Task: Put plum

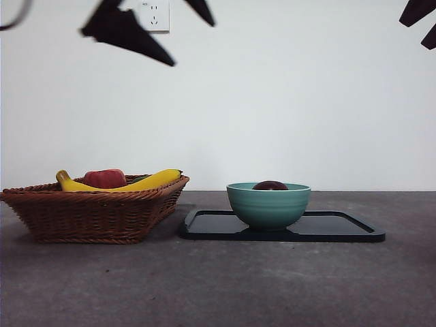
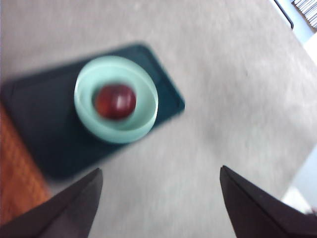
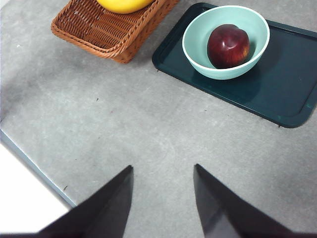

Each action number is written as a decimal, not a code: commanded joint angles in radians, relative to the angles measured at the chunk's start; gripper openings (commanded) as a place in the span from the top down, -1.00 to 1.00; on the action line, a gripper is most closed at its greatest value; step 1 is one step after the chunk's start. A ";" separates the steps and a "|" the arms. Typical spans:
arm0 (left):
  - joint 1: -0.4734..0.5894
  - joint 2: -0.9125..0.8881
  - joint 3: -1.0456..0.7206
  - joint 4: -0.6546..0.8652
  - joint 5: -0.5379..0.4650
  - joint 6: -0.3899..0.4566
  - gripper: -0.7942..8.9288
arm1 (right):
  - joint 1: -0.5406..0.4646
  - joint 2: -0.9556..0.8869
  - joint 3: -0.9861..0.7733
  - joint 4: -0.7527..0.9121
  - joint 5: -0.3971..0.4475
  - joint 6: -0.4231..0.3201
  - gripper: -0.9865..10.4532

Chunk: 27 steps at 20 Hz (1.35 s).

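Observation:
The plum [image 1: 270, 185], dark maroon and glossy, lies in a teal bowl [image 1: 268, 204] that stands on a dark tray [image 1: 340, 228]. Only its top shows over the bowl's rim in the front view. My left gripper [image 1: 191, 42] hangs open and empty high above the table, left of the bowl. The left wrist view is blurred; there its gripper [image 2: 159, 171] looks down on the plum [image 2: 115, 101] in the bowl [image 2: 133, 130]. My right gripper [image 3: 163, 167] is open and empty, high and well clear of the plum [image 3: 228, 45] and bowl [image 3: 198, 54]. It shows as a black tip [image 1: 419, 24] at the top right corner.
A wicker basket [image 1: 88, 211] stands left of the tray, with a yellow banana [image 1: 153, 180] and a red apple [image 1: 104, 178] in it. The basket [image 3: 99, 29] and tray [image 3: 277, 84] nearly touch. The table's edge [image 3: 29, 158] shows in the right wrist view.

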 commanded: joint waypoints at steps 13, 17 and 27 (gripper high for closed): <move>-0.101 0.562 0.480 -0.014 -0.209 0.062 0.07 | 0.006 0.006 0.004 -0.019 0.000 0.047 0.49; -0.117 0.643 0.497 0.010 -0.221 0.070 0.07 | 0.006 0.006 0.004 -0.023 0.000 0.047 0.49; -0.147 0.748 0.497 0.034 -0.307 0.114 0.07 | 0.006 0.006 0.004 -0.025 0.000 0.047 0.49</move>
